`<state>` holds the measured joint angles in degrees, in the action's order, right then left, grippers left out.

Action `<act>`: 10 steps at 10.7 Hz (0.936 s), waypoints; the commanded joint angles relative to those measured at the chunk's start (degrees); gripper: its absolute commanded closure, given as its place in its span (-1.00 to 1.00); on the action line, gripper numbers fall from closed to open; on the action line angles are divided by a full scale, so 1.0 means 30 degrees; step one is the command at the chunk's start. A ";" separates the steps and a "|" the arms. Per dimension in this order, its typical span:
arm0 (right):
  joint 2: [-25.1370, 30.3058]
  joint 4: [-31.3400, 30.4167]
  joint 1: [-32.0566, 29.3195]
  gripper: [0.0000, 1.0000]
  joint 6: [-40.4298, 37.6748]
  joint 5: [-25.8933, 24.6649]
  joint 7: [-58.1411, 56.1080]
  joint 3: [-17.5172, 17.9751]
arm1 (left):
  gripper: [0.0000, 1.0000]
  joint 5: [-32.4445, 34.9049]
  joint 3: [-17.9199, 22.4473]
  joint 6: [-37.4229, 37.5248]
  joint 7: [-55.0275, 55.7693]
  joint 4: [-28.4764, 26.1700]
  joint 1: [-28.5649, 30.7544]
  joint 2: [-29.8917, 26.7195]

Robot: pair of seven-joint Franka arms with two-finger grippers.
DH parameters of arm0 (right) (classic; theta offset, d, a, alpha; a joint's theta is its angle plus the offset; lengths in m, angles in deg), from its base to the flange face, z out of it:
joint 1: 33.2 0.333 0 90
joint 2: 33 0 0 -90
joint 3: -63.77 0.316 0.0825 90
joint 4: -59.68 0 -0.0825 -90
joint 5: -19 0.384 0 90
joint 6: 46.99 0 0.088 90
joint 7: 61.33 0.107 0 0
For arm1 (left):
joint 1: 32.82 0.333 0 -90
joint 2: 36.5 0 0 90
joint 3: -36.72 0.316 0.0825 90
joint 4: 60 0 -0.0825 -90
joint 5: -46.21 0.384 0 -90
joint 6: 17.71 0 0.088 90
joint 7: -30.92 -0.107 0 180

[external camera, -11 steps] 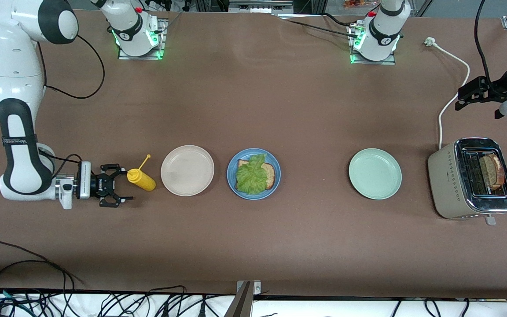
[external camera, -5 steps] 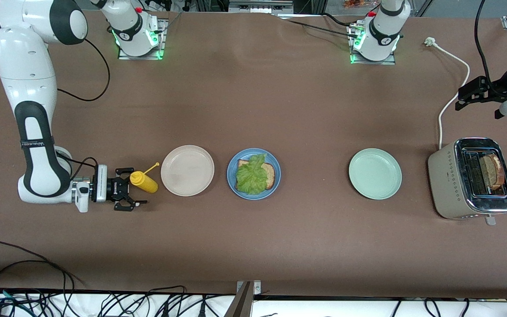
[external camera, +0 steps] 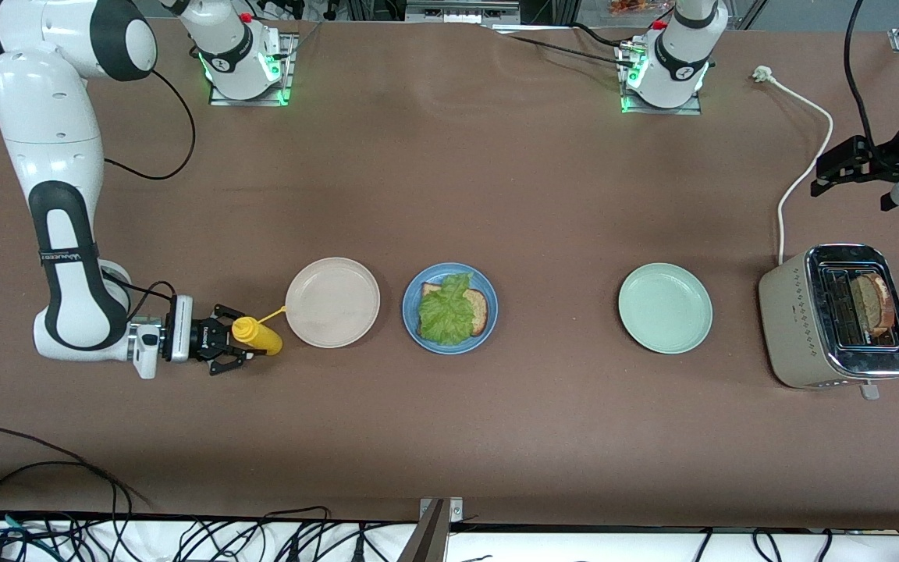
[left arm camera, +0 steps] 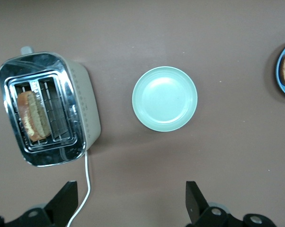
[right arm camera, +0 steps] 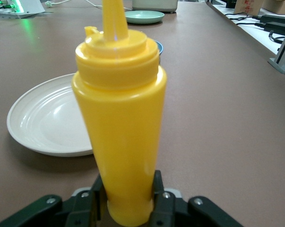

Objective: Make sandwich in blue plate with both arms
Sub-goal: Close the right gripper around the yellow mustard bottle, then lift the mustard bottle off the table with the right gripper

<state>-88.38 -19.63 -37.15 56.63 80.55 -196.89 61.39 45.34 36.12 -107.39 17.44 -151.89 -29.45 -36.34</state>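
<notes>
While lettuce-topped toast lies plated, right fingers pinch bottle.

Blue plate mid-table; one toast slice on it, lettuce leaf on top.

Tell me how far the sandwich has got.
Done: toast slice with green lettuce leaf on the round blue plate. In hand: right gripper shut on the yellow squeeze bottle. Left: second slice sits in the toaster; left gripper waits open above.
</notes>
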 commanded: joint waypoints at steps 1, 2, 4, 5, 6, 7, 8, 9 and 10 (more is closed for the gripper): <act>0.0322 0.0216 0.0321 1.00 0.0263 0.0053 0.1468 -0.0203 | -1.00 -0.0207 -0.0063 0.0361 -0.0166 0.0512 0.0661 0.0300; 0.0759 0.0332 0.0700 1.00 0.0234 -0.0645 0.2522 -0.0669 | -1.00 -0.0207 -0.0092 0.0360 -0.0166 0.0686 0.0603 0.0532; 0.2221 0.0246 0.1608 1.00 0.0263 -0.2603 0.5825 -0.1432 | -1.00 -0.0295 -0.0092 0.0244 -0.0137 0.0747 0.0602 0.0652; 0.2924 0.0275 0.1815 1.00 0.0292 -0.4384 0.7844 -0.1464 | -1.00 -0.0324 -0.0092 0.0214 -0.0137 0.0747 0.0544 0.0681; 0.3512 0.0275 0.1933 1.00 0.0525 -0.5736 0.9750 -0.1464 | -1.00 -0.0325 -0.0092 0.0214 -0.0079 0.0776 0.0457 0.0681; 0.3953 0.0275 0.2137 1.00 0.0672 -0.6765 1.1132 -0.1435 | -1.00 -0.0325 -0.0092 0.0214 -0.0078 0.0776 0.0427 0.0681; 0.4392 0.0246 0.2342 1.00 0.0674 -0.7790 1.2219 -0.1435 | -1.00 -0.0354 -0.0121 0.0214 -0.0078 0.0776 0.0427 0.0681; 0.4831 0.0217 0.2634 1.00 0.0674 -0.9106 1.3709 -0.1464 | -1.00 -0.0354 -0.0093 0.0214 -0.0078 0.0805 0.0427 0.0681; 0.5358 0.0216 0.3420 1.00 0.0674 -1.0743 1.5290 -0.1493 | -1.00 -0.0325 -0.0121 0.0214 -0.0078 0.0776 0.0398 0.0681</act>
<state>-75.98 -17.46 -30.55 58.17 56.31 -159.66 57.69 45.33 35.67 -107.46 17.33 -151.30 -27.99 -35.12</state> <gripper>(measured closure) 0.855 0.000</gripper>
